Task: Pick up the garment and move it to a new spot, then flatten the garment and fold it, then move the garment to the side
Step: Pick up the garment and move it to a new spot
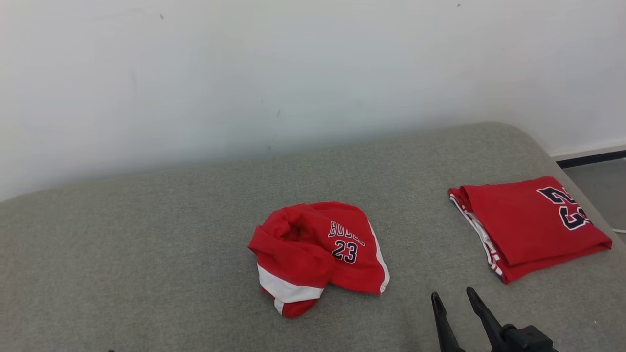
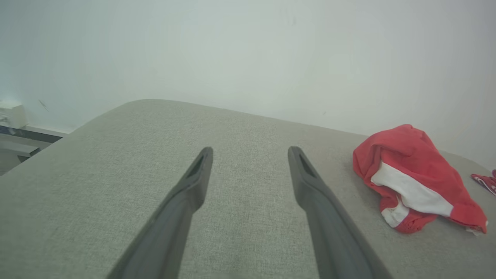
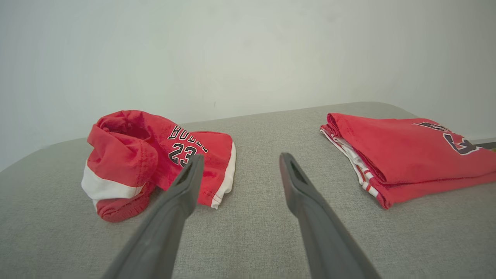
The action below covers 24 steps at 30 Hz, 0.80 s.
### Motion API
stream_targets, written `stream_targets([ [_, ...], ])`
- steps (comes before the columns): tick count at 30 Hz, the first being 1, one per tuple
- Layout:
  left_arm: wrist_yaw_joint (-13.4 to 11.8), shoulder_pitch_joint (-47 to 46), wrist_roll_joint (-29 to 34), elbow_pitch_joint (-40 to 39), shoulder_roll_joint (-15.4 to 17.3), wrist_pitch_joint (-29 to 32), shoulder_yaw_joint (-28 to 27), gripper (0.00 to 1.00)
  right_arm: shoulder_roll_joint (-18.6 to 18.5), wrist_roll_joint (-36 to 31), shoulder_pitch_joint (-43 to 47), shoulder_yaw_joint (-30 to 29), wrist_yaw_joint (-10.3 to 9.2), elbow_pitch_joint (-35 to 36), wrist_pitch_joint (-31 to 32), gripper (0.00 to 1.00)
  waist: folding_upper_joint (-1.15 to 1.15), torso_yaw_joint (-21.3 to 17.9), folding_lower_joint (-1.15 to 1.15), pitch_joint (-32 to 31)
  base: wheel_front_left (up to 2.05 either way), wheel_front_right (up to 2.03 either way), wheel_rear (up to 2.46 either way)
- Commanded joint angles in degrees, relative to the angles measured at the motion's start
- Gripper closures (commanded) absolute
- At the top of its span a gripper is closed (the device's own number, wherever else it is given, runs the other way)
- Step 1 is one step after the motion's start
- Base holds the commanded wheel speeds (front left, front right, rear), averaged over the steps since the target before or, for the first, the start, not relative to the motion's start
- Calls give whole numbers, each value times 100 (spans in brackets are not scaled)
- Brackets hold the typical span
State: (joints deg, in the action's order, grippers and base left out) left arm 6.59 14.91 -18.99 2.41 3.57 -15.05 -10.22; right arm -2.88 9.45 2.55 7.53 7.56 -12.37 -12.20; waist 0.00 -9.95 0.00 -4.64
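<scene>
Crumpled red garment (image 1: 318, 254) marked 23 lies near the middle of the grey padded surface (image 1: 146, 244), untouched. Folded red jersey (image 1: 528, 230) lies well apart, toward the right edge. Left end effector (image 2: 251, 150) and right end effector (image 1: 453, 293) stand spread, holding nothing.

Holds the right gripper (image 1: 453, 294) to the right of the crumpled garment (image 1: 318, 254) and nearer the body, near it but not touching. Points its two long dark fingers forward, spread wide, gripping nothing. Holds the left gripper (image 2: 251, 149) left of that garment, well apart, fingers likewise spread and empty.
</scene>
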Motion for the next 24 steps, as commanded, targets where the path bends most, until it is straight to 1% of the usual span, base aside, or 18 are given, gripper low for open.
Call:
stream_targets([
  [1,51,155,126,-42,-40,-12,-54,0,-1,-65,89,-45,-19,-61,-20,0,0,138,0,-63,0,0,0],
  [6,94,422,302,-97,-67,-12,-49,0,-1,-75,205,-114,-19,-210,-49,0,0,284,0,-131,0,0,0],
  [9,86,519,201,-66,-70,-13,-24,0,-1,-71,243,-146,-19,-279,-55,0,0,331,0,-178,0,0,0],
  [17,85,583,79,-141,-61,-13,321,0,-1,20,246,-98,-19,-352,-89,0,0,386,0,-212,0,0,0],
  [24,86,433,-14,-1,44,-14,340,0,-1,27,215,-87,-19,-349,-100,0,0,373,0,-158,0,0,0],
])
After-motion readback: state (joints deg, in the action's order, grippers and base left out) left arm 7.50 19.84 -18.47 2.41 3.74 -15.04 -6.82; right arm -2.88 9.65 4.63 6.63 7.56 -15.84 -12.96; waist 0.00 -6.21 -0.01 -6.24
